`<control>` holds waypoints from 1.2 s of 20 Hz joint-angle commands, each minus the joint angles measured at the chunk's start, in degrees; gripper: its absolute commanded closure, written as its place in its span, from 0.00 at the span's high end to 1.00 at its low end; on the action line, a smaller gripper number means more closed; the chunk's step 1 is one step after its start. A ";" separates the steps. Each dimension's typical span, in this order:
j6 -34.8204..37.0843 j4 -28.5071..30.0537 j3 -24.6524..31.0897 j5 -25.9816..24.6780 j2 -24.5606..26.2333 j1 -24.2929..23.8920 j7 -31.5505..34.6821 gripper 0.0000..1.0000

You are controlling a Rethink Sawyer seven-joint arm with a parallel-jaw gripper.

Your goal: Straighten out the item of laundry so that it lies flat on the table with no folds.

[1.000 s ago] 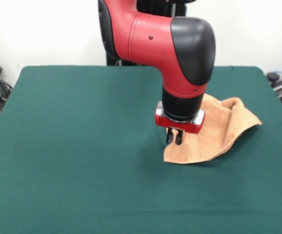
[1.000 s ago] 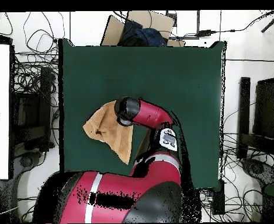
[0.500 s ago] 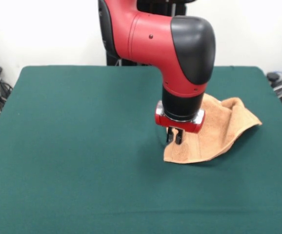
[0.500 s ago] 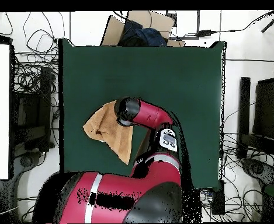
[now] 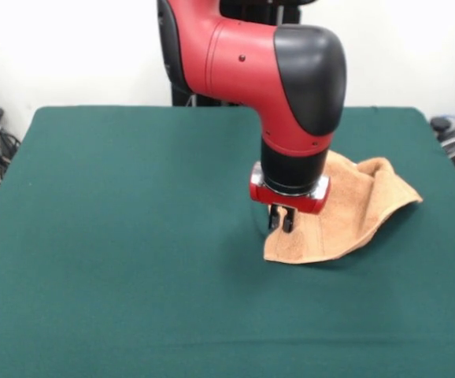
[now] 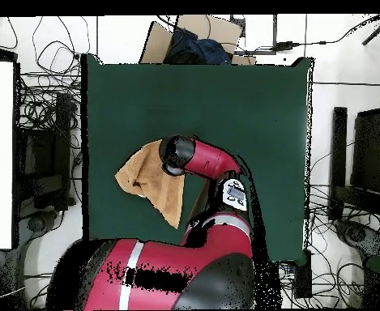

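From the front camera I see my gripper (image 5: pixel 282 222) pointing straight down under the red and black arm (image 5: pixel 290 87), its two dark fingers drawn close together with only a thin slit between them. Their tips sit right at the near-left part of the peach towel (image 5: pixel 345 213); I cannot tell from here whether any cloth is pinched between them or whether they only touch it. The towel spreads away from the gripper to the right and behind it, partly hidden by the wrist. It is not flat: a raised fold runs along its far right side, a pointed corner sticks out furthest from the gripper, and the rounded edge just below the fingertips lies on the green table (image 5: pixel 117 236). In the overhead camera the arm's black wrist cap covers the gripper, so I get nothing on the fingers there; the towel (image 6: pixel 148 182) shows as a rough triangle spreading out from under that cap, one point reaching toward the table's (image 6: pixel 225 97) edge nearest the robot base.
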 commanded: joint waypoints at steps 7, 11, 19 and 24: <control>0.05 2.67 2.74 -0.40 2.56 -2.82 8.55 0.00; 1.47 3.68 3.05 -0.65 1.36 -3.61 7.78 0.00; 5.26 5.19 3.38 -1.26 -1.84 -5.36 5.86 0.00; 5.81 5.43 4.00 -1.58 -2.40 -6.65 4.89 0.00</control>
